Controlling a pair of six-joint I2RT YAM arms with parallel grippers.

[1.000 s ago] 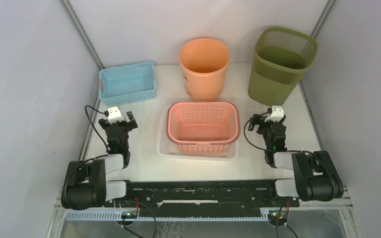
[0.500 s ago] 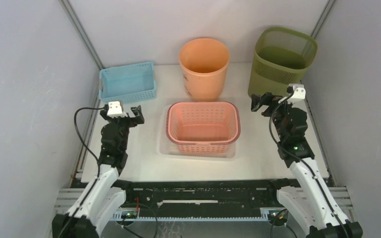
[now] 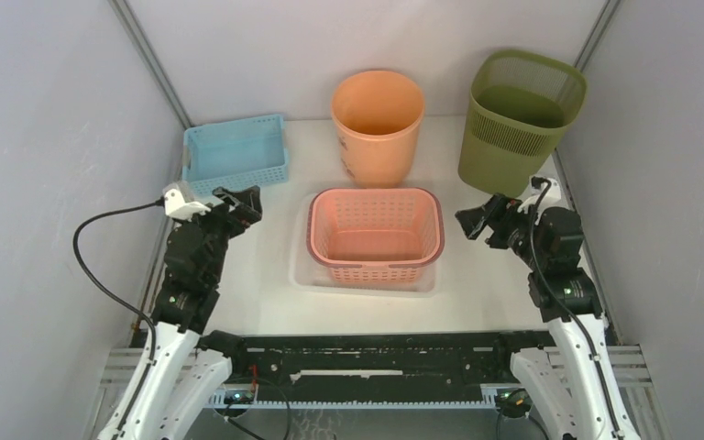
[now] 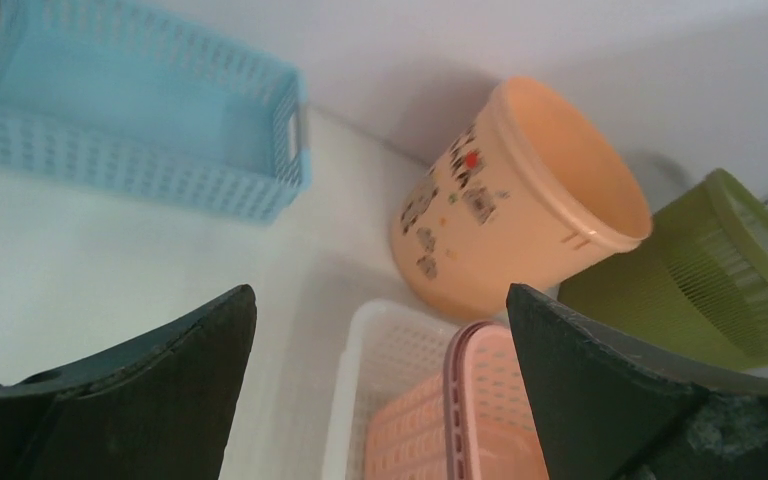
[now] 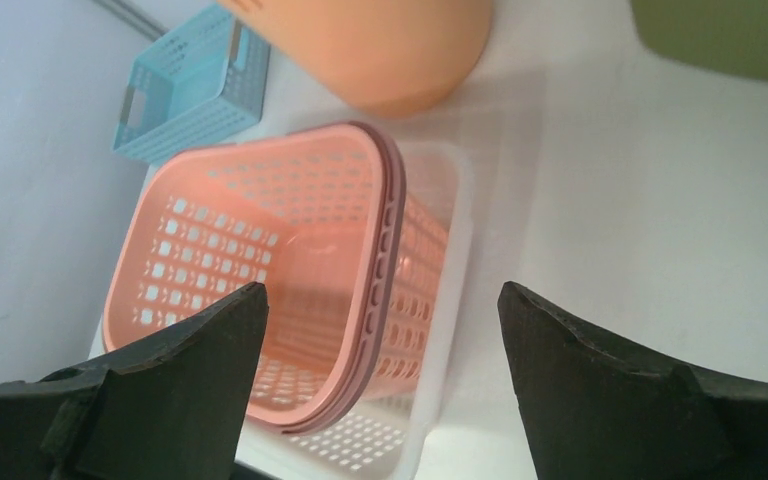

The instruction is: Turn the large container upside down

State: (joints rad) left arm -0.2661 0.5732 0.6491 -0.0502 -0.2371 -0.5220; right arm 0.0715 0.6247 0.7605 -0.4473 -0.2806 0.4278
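Pink basket [image 3: 376, 234] sits nested in a white tray [image 3: 302, 268]; open left fingers [image 3: 241, 203] at 9 o'clock and open right fingers [image 3: 473, 221] at 3 may, I think, drag both up together.

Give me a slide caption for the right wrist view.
Open right hand facing pink perforated plastic basket nested in white plastic basket.
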